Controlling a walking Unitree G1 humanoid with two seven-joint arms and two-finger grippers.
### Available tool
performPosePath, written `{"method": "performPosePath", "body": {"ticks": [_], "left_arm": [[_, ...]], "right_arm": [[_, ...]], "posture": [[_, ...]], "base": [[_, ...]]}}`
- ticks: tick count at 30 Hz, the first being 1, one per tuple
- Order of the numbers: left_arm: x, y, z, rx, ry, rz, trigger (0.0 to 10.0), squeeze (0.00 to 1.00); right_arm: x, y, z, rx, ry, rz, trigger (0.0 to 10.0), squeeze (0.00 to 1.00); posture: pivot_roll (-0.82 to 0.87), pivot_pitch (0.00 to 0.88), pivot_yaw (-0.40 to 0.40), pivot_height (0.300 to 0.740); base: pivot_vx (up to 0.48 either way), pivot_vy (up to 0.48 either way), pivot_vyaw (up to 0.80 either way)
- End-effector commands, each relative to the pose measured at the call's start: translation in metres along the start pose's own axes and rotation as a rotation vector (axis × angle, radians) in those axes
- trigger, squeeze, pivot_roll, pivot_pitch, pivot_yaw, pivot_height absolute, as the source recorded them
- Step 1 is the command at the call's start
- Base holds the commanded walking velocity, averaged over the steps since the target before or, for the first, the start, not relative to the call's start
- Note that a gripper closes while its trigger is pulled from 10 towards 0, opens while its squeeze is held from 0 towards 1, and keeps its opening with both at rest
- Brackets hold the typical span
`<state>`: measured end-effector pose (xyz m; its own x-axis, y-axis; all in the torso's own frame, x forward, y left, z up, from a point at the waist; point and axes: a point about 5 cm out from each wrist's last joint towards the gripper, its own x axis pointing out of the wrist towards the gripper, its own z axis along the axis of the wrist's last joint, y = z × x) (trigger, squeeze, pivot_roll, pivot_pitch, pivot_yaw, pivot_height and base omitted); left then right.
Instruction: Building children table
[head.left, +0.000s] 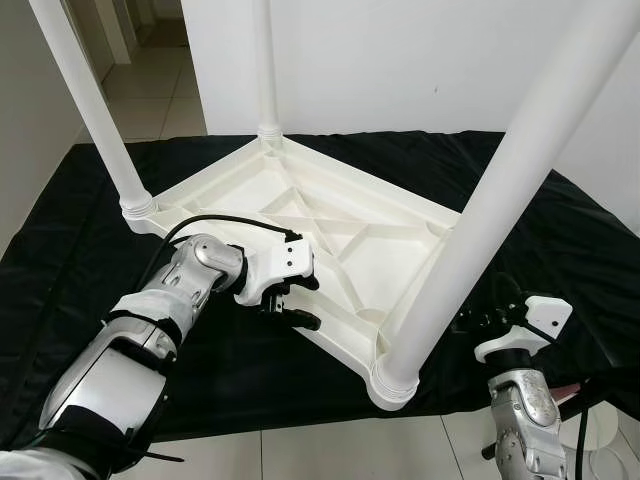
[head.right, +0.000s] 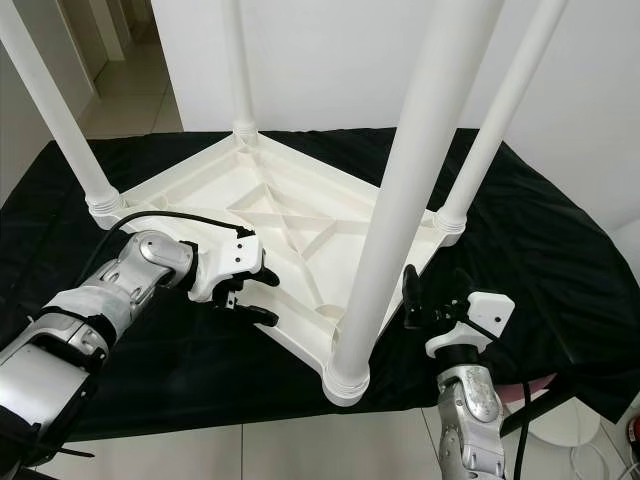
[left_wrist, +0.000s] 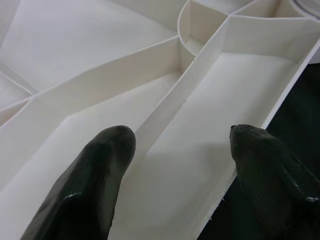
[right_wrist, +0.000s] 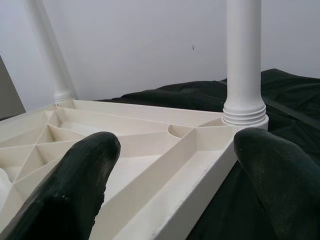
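Legs up, the white table (head.left: 330, 225) lies inverted on black cloth (head.left: 80, 220). Left hand (head.left: 285, 305) spread wide over its rim; right hand (head.right: 415, 300) wide beside the near leg (head.right: 390, 230)

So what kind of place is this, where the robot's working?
Probably a room in a home, used as a makeshift assembly spot. A white table lies upside down with its legs up on a black cloth spread over a raised work table, beside a plain white wall, with a doorway behind.
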<state>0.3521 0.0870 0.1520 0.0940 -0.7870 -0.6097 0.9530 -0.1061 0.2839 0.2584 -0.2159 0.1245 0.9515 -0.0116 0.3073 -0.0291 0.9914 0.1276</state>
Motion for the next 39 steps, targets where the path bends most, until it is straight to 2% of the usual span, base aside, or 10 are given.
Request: {"method": "performPosePath", "body": {"ticks": [1,4,9,15,18,22,25,27,33,39], "left_arm": [[0.005,-0.002,-0.018,-0.018,0.109,0.110,10.0,0.00],[0.003,-0.007,-0.026,-0.016,0.133,0.062,10.0,0.00],[-0.010,-0.022,-0.042,-0.039,0.133,-0.077,10.0,0.00],[-0.010,-0.029,-0.050,-0.047,0.167,-0.127,10.0,0.00],[-0.007,-0.034,-0.055,-0.057,0.191,-0.163,10.0,0.00],[-0.007,-0.035,-0.057,-0.064,0.191,-0.150,10.0,0.00],[-0.015,-0.036,-0.057,-0.096,0.154,-0.182,10.0,0.00],[-0.015,-0.036,-0.057,-0.096,0.154,-0.182,10.0,0.00],[-0.027,-0.033,-0.048,-0.173,0.019,-0.230,10.0,0.00],[-0.031,-0.031,-0.040,-0.176,-0.051,-0.256,10.0,0.00]], "right_arm": [[0.000,0.000,-0.002,-0.009,0.006,-0.003,10.0,0.00],[0.000,-0.001,-0.001,-0.013,0.003,-0.007,10.0,0.00],[-0.003,-0.007,0.000,-0.031,-0.001,-0.021,10.0,0.00],[-0.001,-0.009,-0.001,-0.036,0.002,-0.027,10.0,0.00],[0.006,-0.004,0.000,-0.042,-0.006,0.005,10.0,0.00],[0.008,-0.004,0.001,-0.046,-0.004,0.008,10.0,0.00],[0.009,-0.005,0.000,-0.049,-0.001,0.009,10.0,0.00],[0.009,-0.005,0.000,-0.049,-0.001,0.009,10.0,0.00],[0.006,-0.002,-0.003,-0.049,0.005,0.015,10.0,0.00],[0.006,-0.003,-0.003,-0.047,0.005,0.012,10.0,0.00]], "posture": [[-0.10,0.000,0.029,0.740],[-0.11,0.000,0.035,0.740],[-0.10,0.000,0.035,0.740],[-0.10,0.000,0.026,0.740],[-0.10,0.000,0.020,0.740],[-0.10,0.000,0.020,0.740],[-0.10,0.000,0.019,0.740],[-0.10,0.000,0.019,0.740],[-0.10,0.000,0.023,0.740],[-0.10,0.000,0.023,0.740]], "base": [[0.000,0.000,0.00],[0.000,0.000,0.00],[0.000,0.000,0.00],[0.000,0.000,0.00],[0.000,0.000,0.00],[0.000,0.000,0.00],[0.000,0.000,0.00],[0.000,0.000,0.00],[0.000,0.000,0.00],[0.000,0.000,0.00]]}}
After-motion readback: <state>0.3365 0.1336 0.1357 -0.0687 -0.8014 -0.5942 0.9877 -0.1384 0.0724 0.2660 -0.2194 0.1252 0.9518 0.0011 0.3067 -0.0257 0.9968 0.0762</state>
